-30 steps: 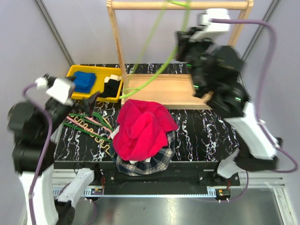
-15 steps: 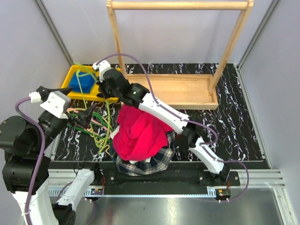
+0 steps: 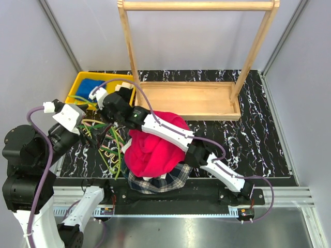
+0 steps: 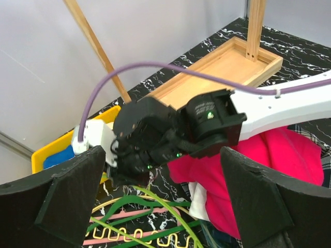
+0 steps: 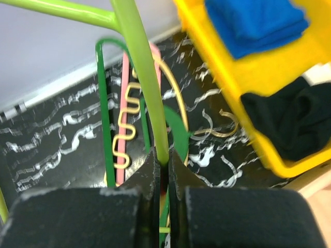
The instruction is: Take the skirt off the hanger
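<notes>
The skirt, a dark plaid, lies at the near edge of the surface, largely buried under a red garment. Only its near hem shows, and its waistband cannot be made out. The right arm crosses over this pile and covers part of the red garment. It also covers the inner corner of the yellow bin. The right fingers are pressed together on the rod of a lime hanger. In the top view the wrist housing hides these fingers, and the hanger reads only as thin lime lines just left of the pile, apart from the skirt. In the right wrist view the hanger's hook and outline are cut off. Beneath it, spare hangers in dark green, pink and yellow lie tangled on the surface. The left fingers are spread wide with nothing between them, and they face the right wrist above the spare hangers. The bin holds a blue cloth and a black cloth. A wooden rack stands at the back, its tray base resting on the surface. The surface is black with white veining. Plain grey walls enclose it, and a metal rail runs along the near edge.
</notes>
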{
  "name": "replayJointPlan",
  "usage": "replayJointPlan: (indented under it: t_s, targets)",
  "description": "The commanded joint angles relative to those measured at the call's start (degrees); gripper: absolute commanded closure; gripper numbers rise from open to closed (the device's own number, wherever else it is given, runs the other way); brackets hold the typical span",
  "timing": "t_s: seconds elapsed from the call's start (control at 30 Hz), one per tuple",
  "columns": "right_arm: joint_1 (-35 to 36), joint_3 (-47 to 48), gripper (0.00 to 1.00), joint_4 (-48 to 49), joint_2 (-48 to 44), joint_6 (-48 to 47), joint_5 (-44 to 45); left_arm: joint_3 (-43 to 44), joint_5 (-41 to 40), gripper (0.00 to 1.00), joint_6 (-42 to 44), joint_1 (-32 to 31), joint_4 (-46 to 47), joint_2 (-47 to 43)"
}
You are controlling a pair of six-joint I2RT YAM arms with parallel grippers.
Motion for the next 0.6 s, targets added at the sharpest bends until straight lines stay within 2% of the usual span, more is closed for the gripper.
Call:
replayJointPlan:
  t_s: [0.0, 0.1, 0.13, 0.23, 0.4, 0.57]
  targets:
    - [0.70, -3.36, 0.81, 2.81, -0.39, 0.50, -2.06, 1.69, 2.01, 0.01, 0.67, 0.27, -0.97, 1.94]
    - [0.70, -6.96, 0.57, 2.46, -1.88, 2.86, -1.27, 1.87, 2.45, 0.01, 0.23, 0.27, -0.97, 2.56]
    - [0.70, -8.80, 0.40, 2.11, -3.98, 3.32, 0.13, 1.78, 2.37, 0.01, 0.14, 0.27, -1.06, 2.82]
    - [0.61, -13.10, 0.00, 1.33, -8.81, 4.73, 2.24, 2.04, 1.14, 0.01, -0.21, 0.27, -0.54, 3.26]
    - [0.61, -17.34, 0.00, -7.10, -22.09, 8.24, 13.22, 3.45, -2.90, 0.01, -0.56, 0.27, -0.36, 4.84]
    - [0.70, -17.96, 0.00, -25.46, -36.04, 11.84, 30.50, 3.19, -7.90, 0.01, -1.17, 0.27, 1.04, 7.83]
